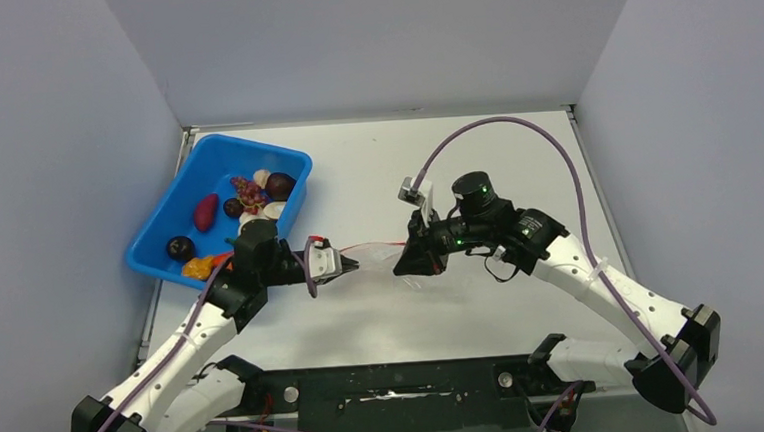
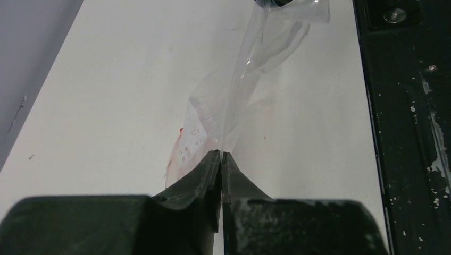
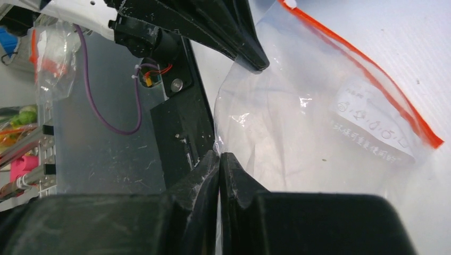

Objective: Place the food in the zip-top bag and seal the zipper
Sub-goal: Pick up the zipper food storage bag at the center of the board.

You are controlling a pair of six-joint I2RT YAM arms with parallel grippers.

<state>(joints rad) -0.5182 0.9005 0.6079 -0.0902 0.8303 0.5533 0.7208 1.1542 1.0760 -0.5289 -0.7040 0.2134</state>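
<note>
The clear zip-top bag (image 1: 376,261) hangs stretched between my two grippers over the middle of the table. Its red zipper (image 3: 367,74) runs along the mouth edge, beside a white printed label. My left gripper (image 2: 220,154) is shut on one edge of the bag (image 2: 239,90). My right gripper (image 3: 219,155) is shut on the opposite edge of the film (image 3: 298,122). In the top view the left gripper (image 1: 346,266) and right gripper (image 1: 406,265) face each other a short way apart. The food (image 1: 249,192) lies in the blue bin: purple, dark, red, orange and white pieces.
The blue bin (image 1: 163,214) stands at the back left, just behind the left arm. A black base bar (image 1: 408,385) runs along the near edge of the table. Grey walls close in the left, right and back sides.
</note>
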